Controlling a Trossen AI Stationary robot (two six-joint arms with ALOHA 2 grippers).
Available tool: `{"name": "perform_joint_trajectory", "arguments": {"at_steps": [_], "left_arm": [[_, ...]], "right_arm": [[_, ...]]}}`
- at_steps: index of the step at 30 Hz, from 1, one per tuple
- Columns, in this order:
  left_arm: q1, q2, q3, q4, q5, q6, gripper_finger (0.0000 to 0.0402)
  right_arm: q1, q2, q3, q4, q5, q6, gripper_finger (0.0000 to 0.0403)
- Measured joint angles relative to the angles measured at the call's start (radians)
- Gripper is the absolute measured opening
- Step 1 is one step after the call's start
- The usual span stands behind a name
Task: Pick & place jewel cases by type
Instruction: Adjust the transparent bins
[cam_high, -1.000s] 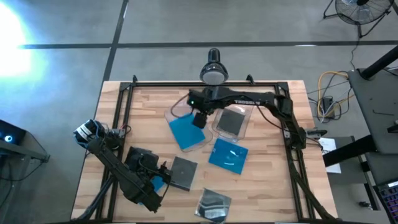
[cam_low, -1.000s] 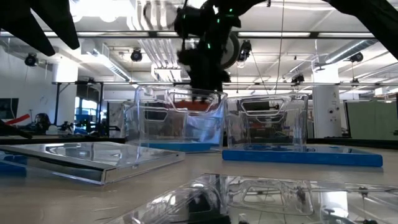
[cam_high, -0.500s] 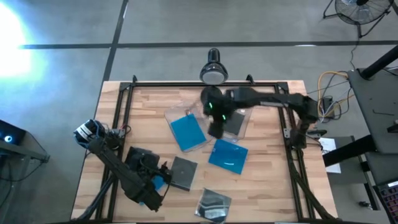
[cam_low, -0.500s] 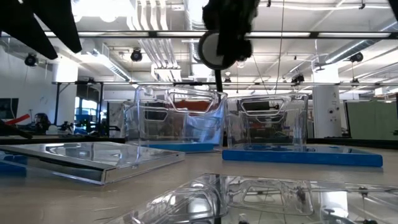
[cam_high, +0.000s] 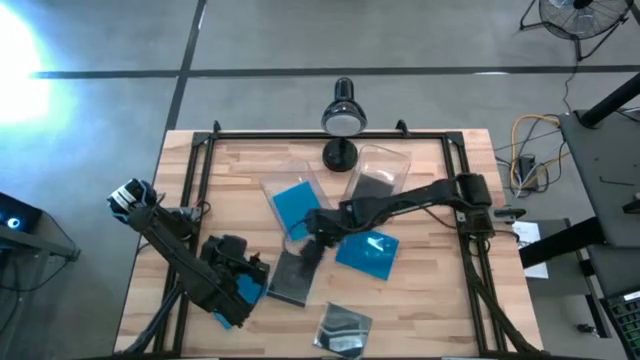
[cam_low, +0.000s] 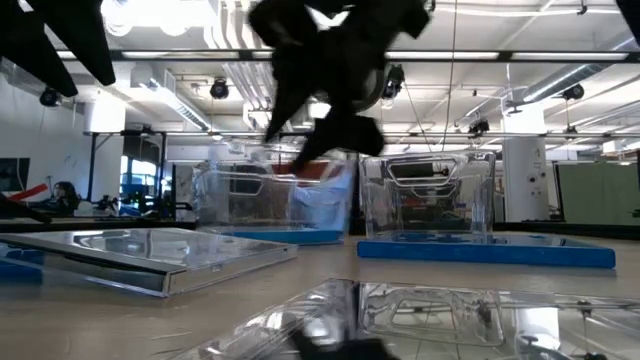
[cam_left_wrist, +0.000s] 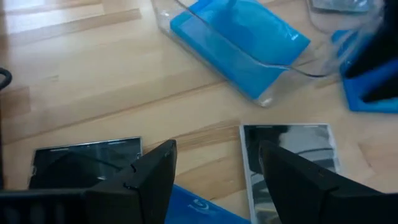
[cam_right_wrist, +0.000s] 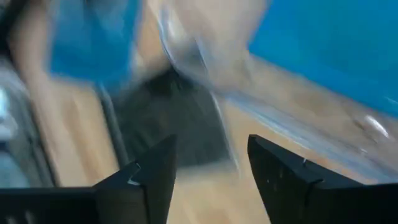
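Note:
Several jewel cases are in view. A blue one (cam_high: 297, 208) lies in the left clear bin (cam_high: 270, 188) and a dark one (cam_high: 376, 190) in the right bin (cam_high: 395, 160). On the table lie a blue case (cam_high: 368, 252), a dark grey case (cam_high: 290, 280) and a clear case (cam_high: 345, 325). My right gripper (cam_high: 306, 248) hangs open just above the dark grey case's far edge (cam_right_wrist: 174, 118). At the near left my left gripper (cam_high: 250, 290) stands open over another blue case (cam_left_wrist: 193, 210), with a dark case (cam_left_wrist: 87, 163) beside it.
A black lamp (cam_high: 342, 118) stands at the table's far edge behind the bins. A black frame rail (cam_high: 330, 134) runs round the table. Bare wood (cam_high: 420, 300) shows at the near right.
My right gripper has swung from over the left bin toward the table's near edge and down, rolling its wrist, and now hangs over the dark grey case. My left arm has drawn back a little toward the table's left.

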Motion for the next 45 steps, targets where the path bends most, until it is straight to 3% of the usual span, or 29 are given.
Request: {"name": "perform_joint_trajectory", "arguments": {"at_steps": [4,8,11,16,18,20,24,28,31,36,41,45], "left_arm": [[-0.003,-0.003,0.002,0.000,0.047,0.048,0.0213],[-0.011,-0.003,0.001,-0.006,0.064,0.068,0.0213],[-0.012,-0.003,0.000,-0.012,0.054,0.063,0.0213],[-0.011,-0.015,-0.056,-0.048,0.053,-0.119,0.0213],[-0.004,-0.046,-0.104,-0.056,0.060,-0.207,0.0213],[0.033,-0.085,-0.157,-0.043,0.109,-0.212,0.0213],[0.141,-0.137,-0.266,-0.044,0.089,-0.202,0.0213],[0.264,-0.221,-0.403,-0.056,0.090,-0.178,0.0213],[0.373,-0.296,-0.526,0.052,0.072,-0.116,0.0213],[0.619,-0.401,-0.691,0.380,0.001,0.140,0.0213],[0.878,-0.425,-0.765,0.676,-0.017,0.450,0.0213],[0.996,-0.425,-0.781,0.895,0.004,0.668,0.0213]], "right_arm": [[-0.018,0.090,0.088,0.036,0.131,-0.018,0.0171],[-0.031,0.116,0.205,0.005,0.073,-0.095,0.0159],[-0.032,0.088,0.263,-0.176,0.047,-0.202,0.0155],[-0.040,0.006,0.304,-0.507,0.208,-0.393,0.0157],[-0.059,-0.047,0.290,-0.558,0.224,-0.412,0.0157],[-0.073,-0.093,0.252,-0.578,0.245,-0.405,0.0157],[-0.079,-0.187,0.157,-0.595,0.323,-0.369,0.0156],[-0.077,-0.296,0.060,-0.587,0.335,-0.332,0.0150],[-0.077,-0.347,-0.008,-0.585,0.369,-0.296,0.0146],[-0.065,-0.441,-0.093,-0.567,0.384,-0.217,0.0141],[-0.019,-0.518,-0.178,-0.627,0.372,-0.102,0.0137],[0.017,-0.593,-0.271,-0.667,0.371,0.019,0.0136]]}}
